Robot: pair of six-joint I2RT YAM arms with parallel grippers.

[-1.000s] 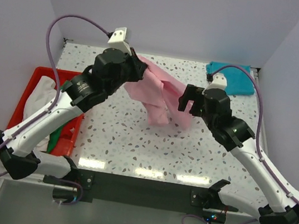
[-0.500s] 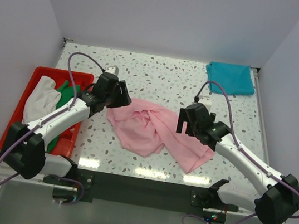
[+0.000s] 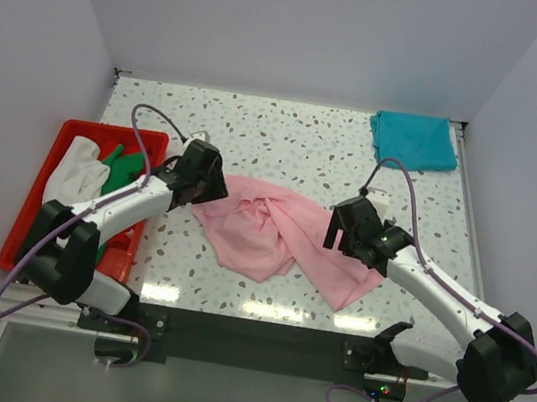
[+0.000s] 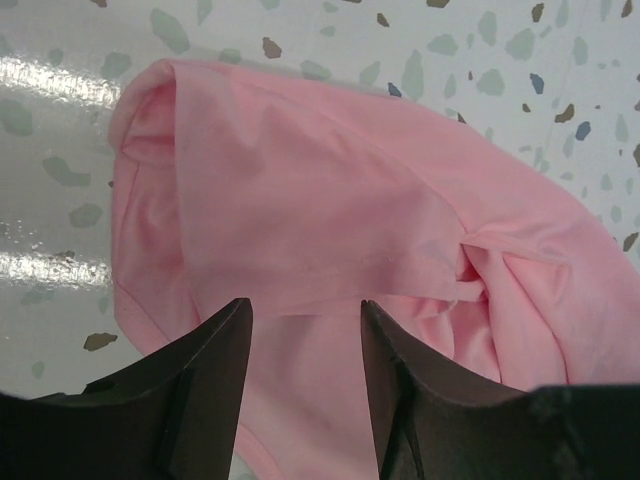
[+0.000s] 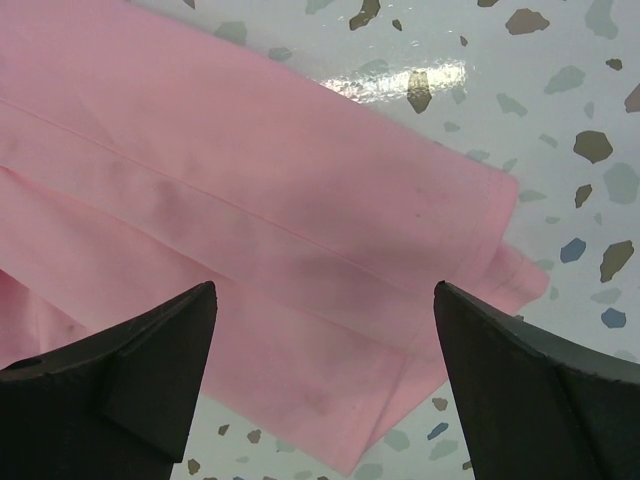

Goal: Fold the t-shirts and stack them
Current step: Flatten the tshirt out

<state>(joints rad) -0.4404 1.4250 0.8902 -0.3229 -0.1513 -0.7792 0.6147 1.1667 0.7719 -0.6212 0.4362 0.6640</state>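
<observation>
Flattening is the step, we judge: the pink t-shirt (image 3: 273, 237) lies rumpled on the bench (image 3: 287, 143) under our left tool (image 4: 305, 310) (narrowly parted) and right tool (image 5: 322, 290) (gaping wide), neither gripping. Next we should pinch opposite edges and pull smooth; the teal t-shirt (image 3: 414, 140) lies far right.

Speckled table (image 3: 286, 148) carries: crumpled light pink t-shirt (image 3: 264, 231), lying between and under the left gripper (image 3: 212, 190) and right gripper (image 3: 337, 234); folded teal t-shirt (image 3: 414, 140), well beyond right gripper; red tray (image 3: 87, 127), outboard of left gripper
</observation>
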